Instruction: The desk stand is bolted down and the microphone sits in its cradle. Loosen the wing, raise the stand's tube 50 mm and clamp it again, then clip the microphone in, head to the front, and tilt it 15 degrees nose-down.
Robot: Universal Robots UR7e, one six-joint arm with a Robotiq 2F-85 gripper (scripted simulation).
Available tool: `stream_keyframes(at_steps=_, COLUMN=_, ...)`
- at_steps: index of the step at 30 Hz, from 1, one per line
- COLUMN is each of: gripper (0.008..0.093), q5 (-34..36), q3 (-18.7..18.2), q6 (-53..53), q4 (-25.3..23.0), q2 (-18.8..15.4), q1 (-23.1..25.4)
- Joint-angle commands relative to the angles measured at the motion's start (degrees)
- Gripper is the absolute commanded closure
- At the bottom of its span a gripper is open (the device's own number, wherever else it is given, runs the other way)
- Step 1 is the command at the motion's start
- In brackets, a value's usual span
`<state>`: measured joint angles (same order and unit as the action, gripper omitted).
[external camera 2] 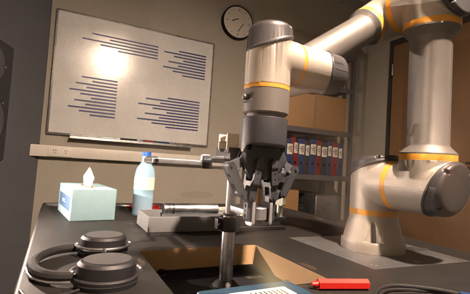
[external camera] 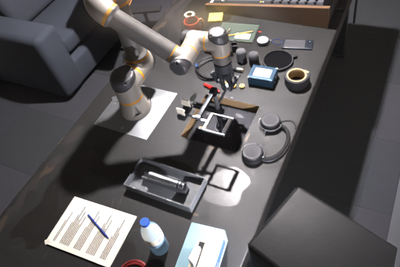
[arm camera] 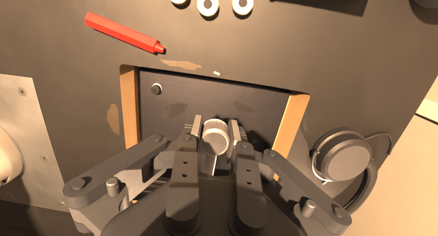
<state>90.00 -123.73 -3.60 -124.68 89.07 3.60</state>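
My gripper point(arm camera: 214, 133) point(external camera 2: 261, 214) points straight down beside the desk stand's upright tube point(external camera 2: 226, 234), which rises from a recessed opening in the desk point(external camera: 223, 118). The clamp's knurled wing knob point(arm camera: 215, 138) point(external camera 2: 261, 212) sticks out sideways from the dark collar point(external camera 2: 228, 222) on the tube. A boom point(external camera 2: 178, 161) runs from the stand's top towards the clip point(external camera: 185, 104). The silver microphone point(external camera: 166, 181) lies in its grey cradle point(external camera: 164, 186) nearer the desk's front. My gripper is closed around the wing knob.
The grey cradle tray sits apart from the stand, with a bottle point(external camera: 153, 236), tissue box point(external camera: 202, 246) and paper sheet point(external camera: 92, 230) beyond it. Headphones point(external camera: 268, 139) lie right of the recess, a red marker point(arm camera: 124, 33) and a blue box point(external camera: 262, 76) behind it.
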Motion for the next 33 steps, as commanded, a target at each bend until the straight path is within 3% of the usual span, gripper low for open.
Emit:
stream_keyframes(at_steps=1, gripper=0.0764, q5=0.0, q3=0.0, q6=0.0, q4=0.0, q2=0.0, q1=0.0)
stream_keyframes(at_steps=10, gripper=0.0934, q5=0.0, q3=0.0, q6=0.0, q4=0.0, q2=0.0, q1=0.0)
stream_keyframes(at_steps=33, gripper=0.0934, q5=0.0, q3=0.8, q6=0.0, q4=0.9, q2=0.2, q1=0.0)
